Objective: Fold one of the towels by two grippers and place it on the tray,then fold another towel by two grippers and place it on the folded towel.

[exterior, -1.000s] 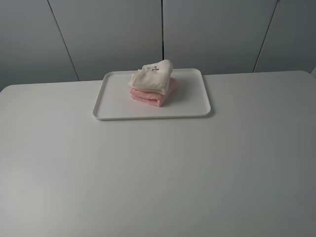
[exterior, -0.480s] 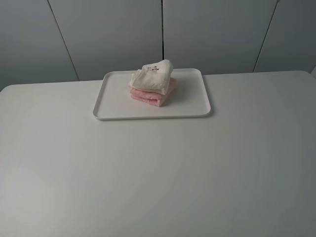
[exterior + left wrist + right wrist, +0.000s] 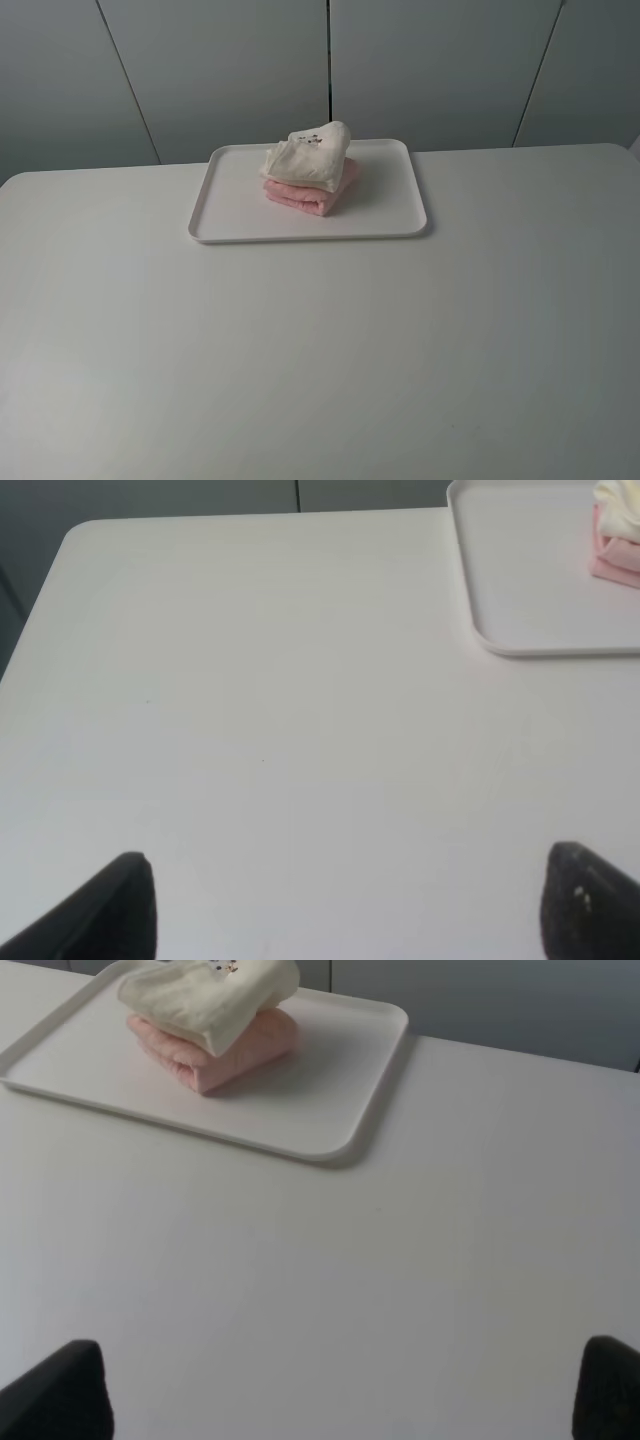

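The folded cream towel [image 3: 309, 155] is stacked on the pink towel [image 3: 312, 194] in the white tray [image 3: 240, 215], as tasked; the left gripper [image 3: 345, 905] and right gripper [image 3: 340, 1390] are held wide apart, empty.

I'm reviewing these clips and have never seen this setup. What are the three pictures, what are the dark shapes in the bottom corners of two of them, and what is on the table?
One picture looks down from a camera mounted high; the other two come from cameras on the wrists of two robot arms. The dark shapes are fingertips of each arm's claw. The left claw and right claw both stand wide open, holding nothing. On the white table lies a white tray. On it sits a folded pink towel, with a folded cream towel stacked on top.
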